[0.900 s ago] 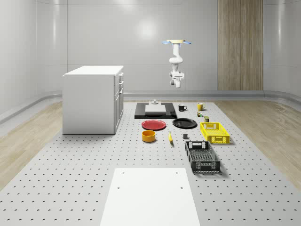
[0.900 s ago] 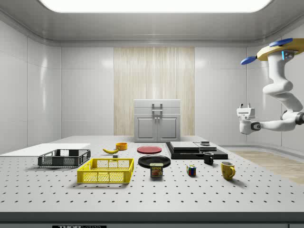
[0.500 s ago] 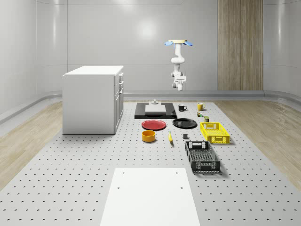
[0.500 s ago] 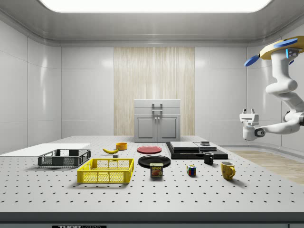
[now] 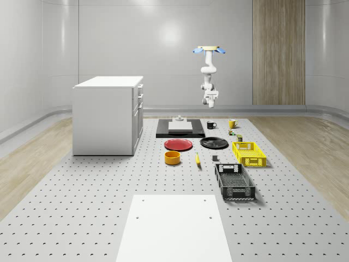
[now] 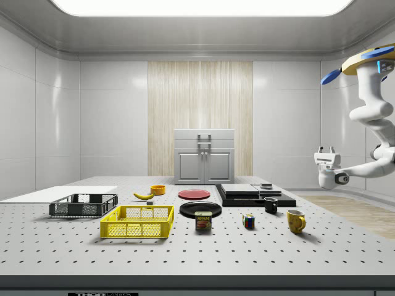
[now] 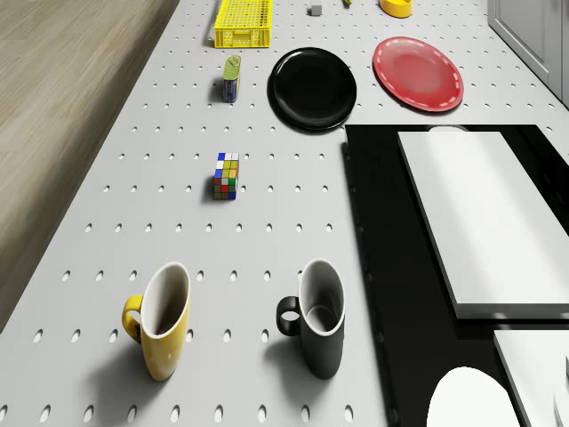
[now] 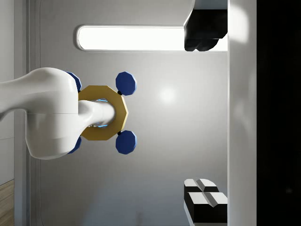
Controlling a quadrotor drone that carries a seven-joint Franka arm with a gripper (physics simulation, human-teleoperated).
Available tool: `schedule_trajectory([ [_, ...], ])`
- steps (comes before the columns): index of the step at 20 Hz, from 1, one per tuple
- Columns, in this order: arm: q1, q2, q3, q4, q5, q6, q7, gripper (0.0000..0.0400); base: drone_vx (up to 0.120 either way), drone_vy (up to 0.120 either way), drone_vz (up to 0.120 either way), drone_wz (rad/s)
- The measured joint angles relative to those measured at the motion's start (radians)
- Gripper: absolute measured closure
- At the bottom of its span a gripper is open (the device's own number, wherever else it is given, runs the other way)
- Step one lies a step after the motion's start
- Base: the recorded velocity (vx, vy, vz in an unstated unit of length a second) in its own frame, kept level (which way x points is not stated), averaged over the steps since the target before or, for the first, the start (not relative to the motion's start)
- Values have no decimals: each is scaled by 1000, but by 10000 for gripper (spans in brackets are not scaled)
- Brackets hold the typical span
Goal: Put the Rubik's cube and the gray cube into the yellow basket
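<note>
The drone (image 5: 208, 49) hovers high beyond the far end of the desk (image 5: 98, 207), past the yellow mug (image 7: 162, 320) as seen from the basket (image 6: 138, 222). Its arm bends down and the end effector (image 6: 327, 150) points upward, fingers (image 8: 204, 197) well apart, holding nothing.

The Rubik's cube (image 7: 226, 175) sits on the desk between the mugs and the basket, with a can (image 7: 231, 77) between it and the basket. The small gray block (image 7: 315, 10) just beside the basket is probably the gray cube. The black mug (image 7: 318, 318) stands just beside the yellow one.
</note>
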Motion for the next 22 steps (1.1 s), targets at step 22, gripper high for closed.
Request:
schedule_trajectory([
  [22, -3, -3, 3, 8, -1, 5, -1, 0, 120, 115, 0, 0],
])
